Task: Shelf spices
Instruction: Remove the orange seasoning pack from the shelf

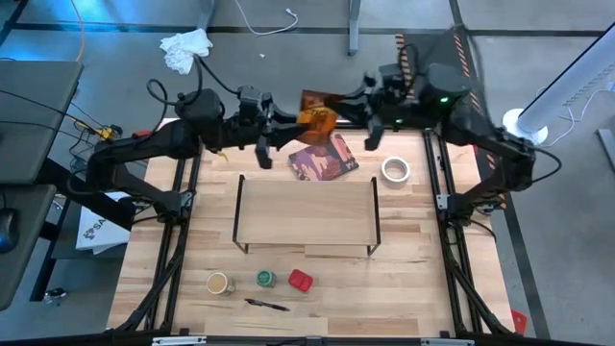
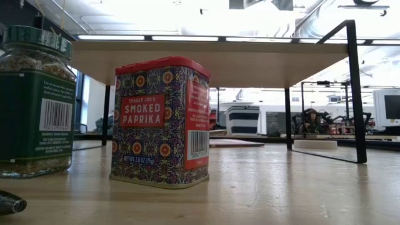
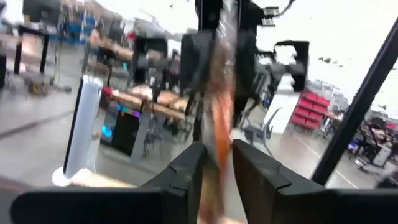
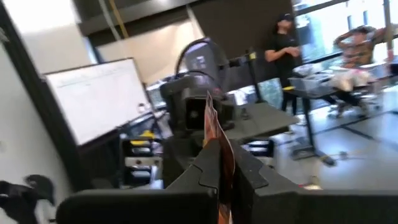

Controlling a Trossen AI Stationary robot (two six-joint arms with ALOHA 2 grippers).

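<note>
The flat brown-orange packet point(image 1: 318, 114) hangs in the air over the table's far edge, held by my right gripper as my left gripper lets go. My left gripper point(image 1: 291, 128) is opening on its left side and my right gripper point(image 1: 348, 108) is shut on its right side. In each wrist view the packet stands edge-on between the fingers point(image 3: 216, 134) point(image 4: 216, 140). The shelf point(image 1: 307, 213) stands mid-table on its black legs. The tan-topped jar point(image 1: 219, 283), the green-lidded jar point(image 1: 266, 279) and the red tin point(image 1: 300, 280) stand upright on the table in front of it. My left gripper is letting go of the packet's left edge point(image 3: 214, 165) between its two fingers point(image 3: 186, 171), coming level from the table's left. The packet is lifted clear and stands on edge. My right gripper pinches the packet's right edge point(image 4: 219, 158) between its two fingers point(image 4: 249, 174), coming level from the table's right. The packet spans the gap between the two grippers, clear of the table.
A dark reddish printed card point(image 1: 324, 159) lies flat below the packet, behind the shelf. A white tape roll point(image 1: 395, 170) lies to its right. A black pen point(image 1: 267, 305) lies near the front edge. In the low view the tin point(image 2: 162, 119) and green jar point(image 2: 34, 100) stand before the shelf's top board point(image 2: 212, 59).
</note>
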